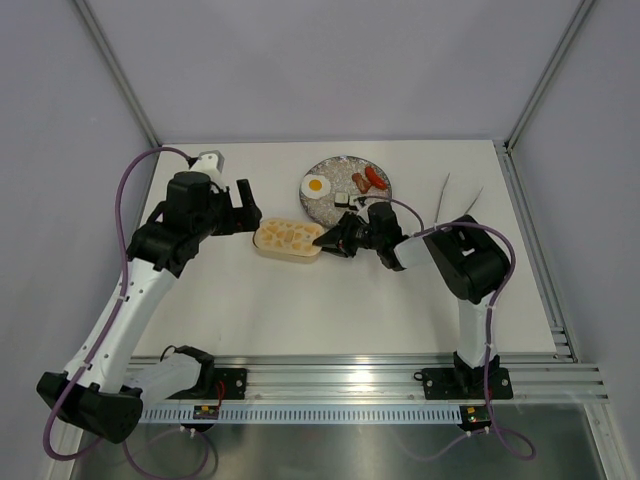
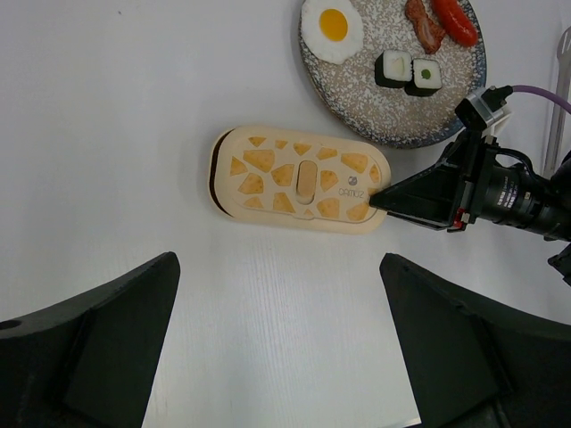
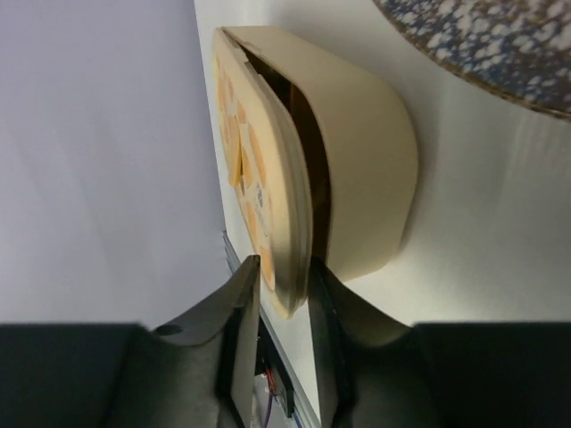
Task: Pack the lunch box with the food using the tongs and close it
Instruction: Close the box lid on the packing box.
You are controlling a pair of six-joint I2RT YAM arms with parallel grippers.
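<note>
The lunch box (image 1: 288, 240) lies mid-table, its cream lid (image 2: 301, 178) with orange patches on top. In the right wrist view the lid (image 3: 259, 178) stands lifted off the tray (image 3: 366, 152) at the near end, with a dark gap between them. My right gripper (image 3: 284, 267) straddles that lid edge, jaws slightly apart, a sliver of gap beside one finger. The left gripper (image 2: 278, 259) hovers wide open and empty left of the box. The food is on the round plate (image 2: 357, 98): a fried egg (image 2: 331, 27), sausages (image 2: 442, 20), sushi rolls (image 2: 409, 71). The tongs (image 1: 443, 197) lie right of the plate.
The plate (image 1: 335, 168) sits just behind the box's right end, close to my right arm (image 1: 465, 255). A metal rail (image 1: 380, 380) runs along the near table edge. Grey walls and a frame post (image 1: 520, 130) close in the back and sides.
</note>
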